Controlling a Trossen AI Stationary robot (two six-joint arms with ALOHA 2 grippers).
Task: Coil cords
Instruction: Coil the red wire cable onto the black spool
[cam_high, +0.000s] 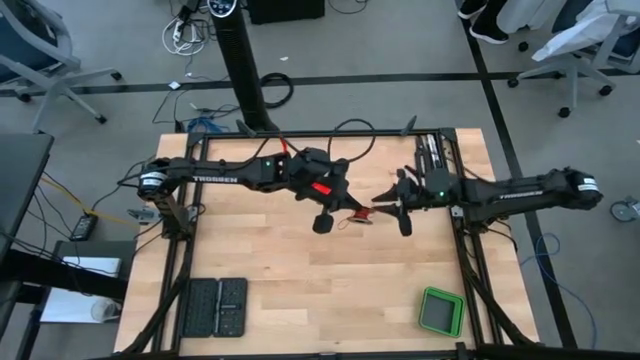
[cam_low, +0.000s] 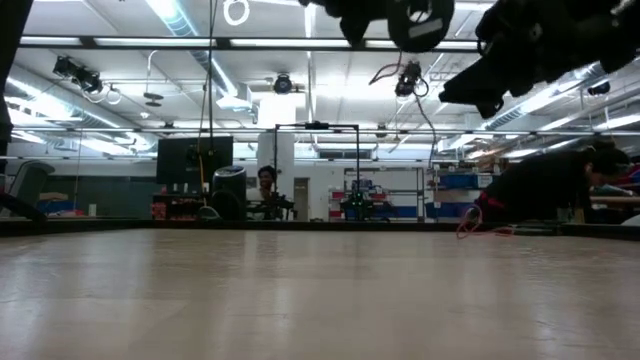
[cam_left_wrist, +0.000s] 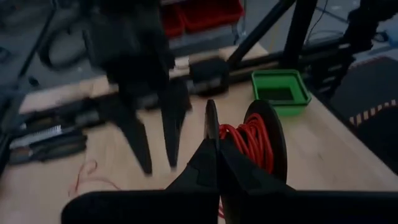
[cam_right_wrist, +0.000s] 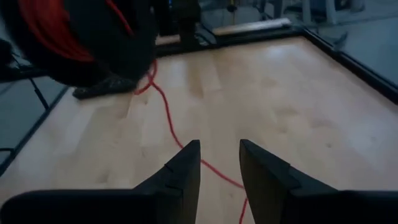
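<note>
The thin red-orange cord is partly wound on a black spool (cam_left_wrist: 268, 134); the wound turns (cam_left_wrist: 252, 142) show between its two discs. My left gripper (cam_left_wrist: 214, 146) is shut on the spool above the table's middle (cam_high: 323, 220). A loose strand (cam_right_wrist: 166, 118) trails from the spool (cam_right_wrist: 68, 34) down onto the wood and passes under my right gripper (cam_right_wrist: 219, 163). That gripper stands open just to the right of the spool (cam_high: 402, 208), facing it, with nothing between its fingers. More loose cord (cam_high: 356, 218) lies on the table between the two grippers. My left gripper pinches the thin edge of the spool's nearer disc (cam_left_wrist: 211, 118) between its two shut fingers. The fingers come from the table's left, slanting a little downward. The spool is lifted clear of the table, and the cord's free length hangs slack from it to the wood.
A green tray (cam_high: 440, 312) sits at the near right corner and two black cases (cam_high: 215, 307) at the near left. Black frame rails (cam_high: 300, 135) run along the table's far side and both side edges. A person (cam_low: 266, 182) sits in the room beyond the table.
</note>
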